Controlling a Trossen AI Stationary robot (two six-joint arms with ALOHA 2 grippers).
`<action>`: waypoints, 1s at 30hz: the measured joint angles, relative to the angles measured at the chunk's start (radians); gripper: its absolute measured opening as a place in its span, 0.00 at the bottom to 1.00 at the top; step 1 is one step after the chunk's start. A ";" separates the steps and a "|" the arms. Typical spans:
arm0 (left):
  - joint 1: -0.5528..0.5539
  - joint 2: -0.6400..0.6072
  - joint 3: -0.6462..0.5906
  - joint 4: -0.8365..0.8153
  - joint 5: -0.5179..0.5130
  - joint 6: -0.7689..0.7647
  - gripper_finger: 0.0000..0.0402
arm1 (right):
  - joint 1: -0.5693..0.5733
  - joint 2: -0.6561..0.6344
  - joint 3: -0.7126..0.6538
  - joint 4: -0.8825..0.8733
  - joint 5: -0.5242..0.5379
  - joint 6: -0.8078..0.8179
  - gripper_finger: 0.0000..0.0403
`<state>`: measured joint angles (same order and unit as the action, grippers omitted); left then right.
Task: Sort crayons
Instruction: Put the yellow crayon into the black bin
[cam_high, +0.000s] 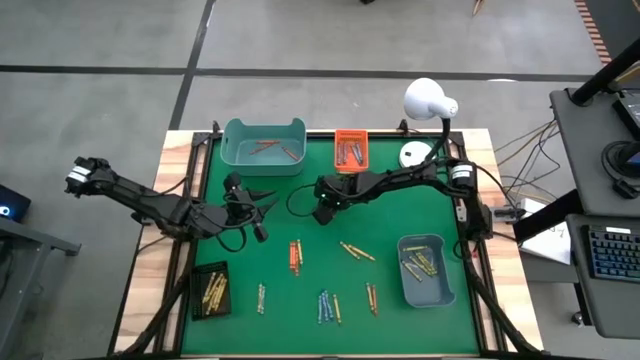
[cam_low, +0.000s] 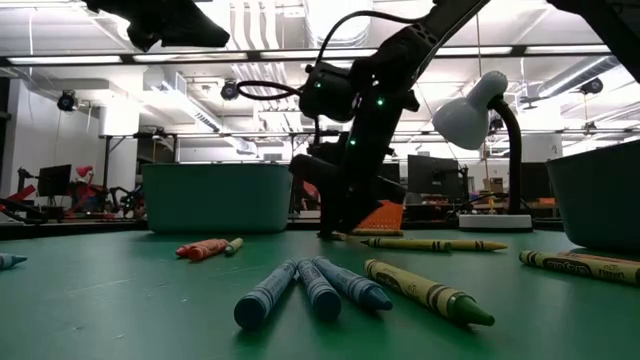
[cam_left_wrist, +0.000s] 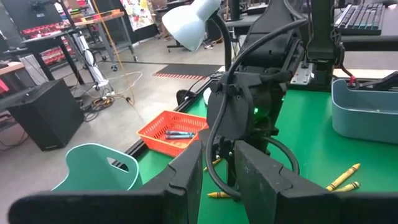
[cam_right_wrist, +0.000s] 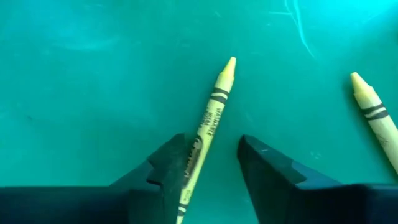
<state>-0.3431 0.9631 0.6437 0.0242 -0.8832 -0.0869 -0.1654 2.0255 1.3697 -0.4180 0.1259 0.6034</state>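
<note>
My right gripper (cam_right_wrist: 208, 168) stands open, pointing steeply down at the green mat near its middle (cam_high: 324, 214). A yellow crayon (cam_right_wrist: 211, 118) lies flat on the mat between the fingers, close along one finger (cam_right_wrist: 168, 165). A second yellow crayon (cam_right_wrist: 373, 115) lies beside it. My left gripper (cam_left_wrist: 217, 180) hovers to the left (cam_high: 262, 212), above the mat, roughly level, with a narrow gap and nothing in it. Loose crayons lie on the mat: orange-red ones (cam_high: 296, 256), yellow ones (cam_high: 356, 251), blue ones (cam_high: 324, 305). My right gripper has the yellow crayon's lower half (cam_right_wrist: 198, 152) right against the inner edge of one finger. Whether that finger touches it, I cannot tell. The other finger stands clear of it, and the crayon lies flat on the mat.
A teal tray (cam_high: 263, 146) and an orange tray (cam_high: 351, 148) stand at the far edge, a black tray (cam_high: 211, 290) near left, a blue-grey bin (cam_high: 425, 268) near right, each with crayons inside. A white lamp (cam_high: 430, 100) stands at the far right corner.
</note>
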 joint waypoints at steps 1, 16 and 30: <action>0.000 0.000 0.000 0.001 0.001 0.000 0.19 | 0.001 0.003 0.000 0.003 0.000 -0.003 0.31; 0.000 0.000 -0.083 0.179 0.201 0.007 0.19 | 0.048 -0.133 -0.036 0.007 0.000 -0.183 0.02; 0.000 0.000 -0.325 0.815 0.381 0.080 0.19 | 0.142 -0.481 -0.571 1.025 -0.090 -0.307 0.02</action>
<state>-0.3431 0.9634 0.3190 0.8387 -0.5025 -0.0069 -0.0238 1.5444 0.7983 0.6073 0.0362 0.2968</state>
